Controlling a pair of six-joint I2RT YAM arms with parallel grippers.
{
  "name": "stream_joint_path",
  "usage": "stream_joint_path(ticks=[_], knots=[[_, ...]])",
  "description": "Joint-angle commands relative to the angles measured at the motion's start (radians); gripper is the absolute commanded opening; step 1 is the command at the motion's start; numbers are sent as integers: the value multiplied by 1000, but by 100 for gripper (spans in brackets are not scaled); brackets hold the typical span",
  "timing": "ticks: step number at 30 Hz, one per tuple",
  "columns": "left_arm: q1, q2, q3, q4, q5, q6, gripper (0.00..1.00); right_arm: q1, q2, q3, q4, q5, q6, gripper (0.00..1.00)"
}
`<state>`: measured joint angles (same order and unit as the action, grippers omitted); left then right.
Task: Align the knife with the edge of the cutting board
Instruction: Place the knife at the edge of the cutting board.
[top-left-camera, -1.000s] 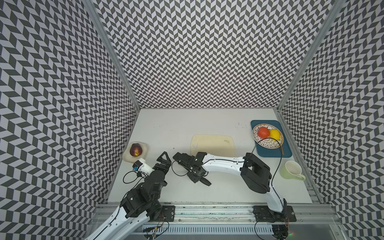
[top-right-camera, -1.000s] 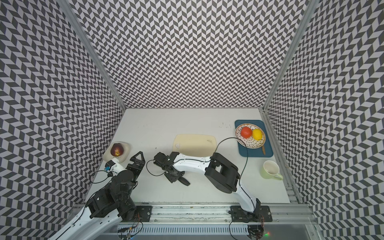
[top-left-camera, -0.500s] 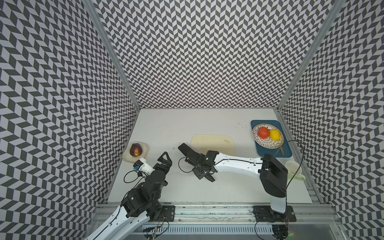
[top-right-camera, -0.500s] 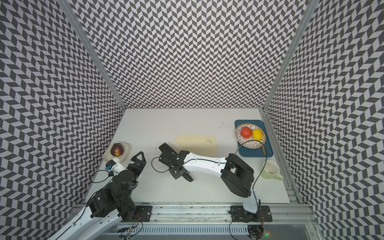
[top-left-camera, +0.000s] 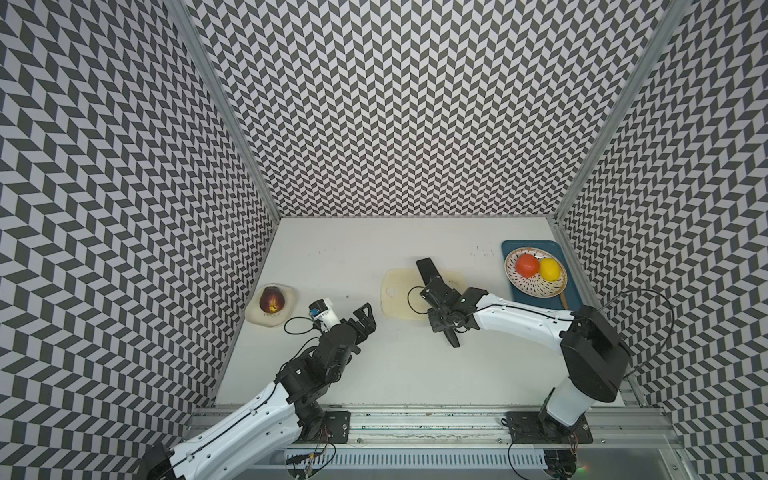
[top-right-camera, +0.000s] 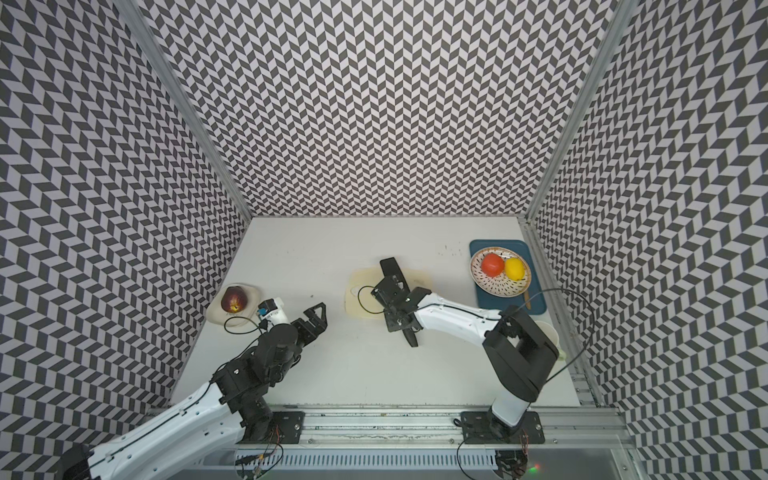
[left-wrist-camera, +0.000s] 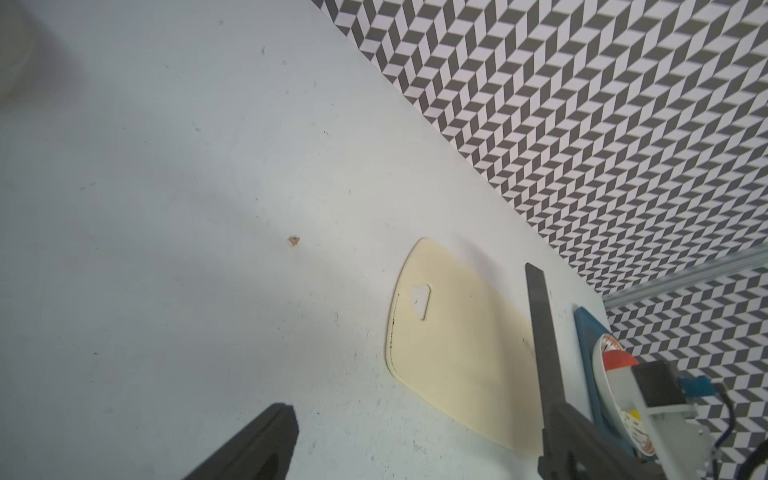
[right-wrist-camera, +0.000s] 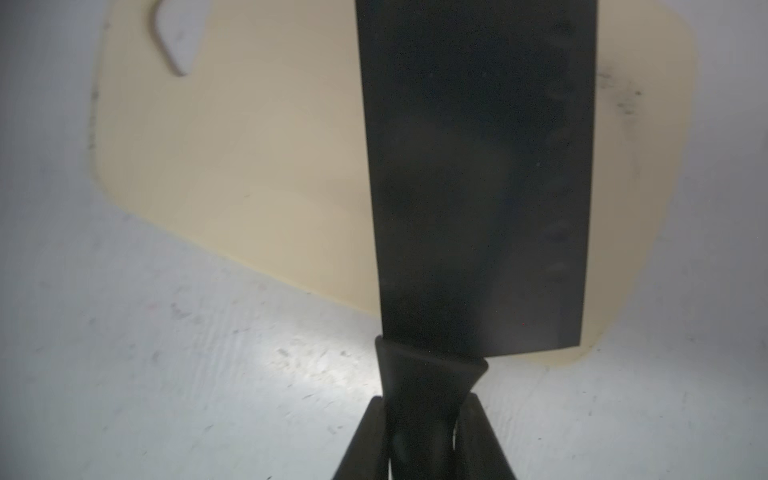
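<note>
Your left claw (top-left-camera: 369, 316) hangs released over the tabletop's left half. The cutting board (top-left-camera: 397, 297) lies mid-tabletop. The knife (top-left-camera: 428, 268) slants over the board's right half, its handle grasped in your right claw (right-wrist-camera: 422, 409).

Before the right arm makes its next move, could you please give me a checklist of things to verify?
1. Right gripper shut on the knife handle: ok.
2. Knife parallel to an edge of the cutting board: not ok, it crosses the board at a slant.
3. Blade's height above the board: cannot tell.
4. Left gripper open, apart from the board: ok.
5. Board flat on the table: ok.
</note>
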<state>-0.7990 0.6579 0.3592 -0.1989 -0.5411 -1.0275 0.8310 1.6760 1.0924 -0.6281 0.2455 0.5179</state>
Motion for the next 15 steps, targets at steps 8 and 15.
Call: stream_joint_path(ticks=[8,15], knots=[[-8,120,11,117,83,71,100,-59,-33,-82,111,-32,146,15],[-7,90,-19,142,108,52,100,-68,-39,-101,107,-56,230,18]])
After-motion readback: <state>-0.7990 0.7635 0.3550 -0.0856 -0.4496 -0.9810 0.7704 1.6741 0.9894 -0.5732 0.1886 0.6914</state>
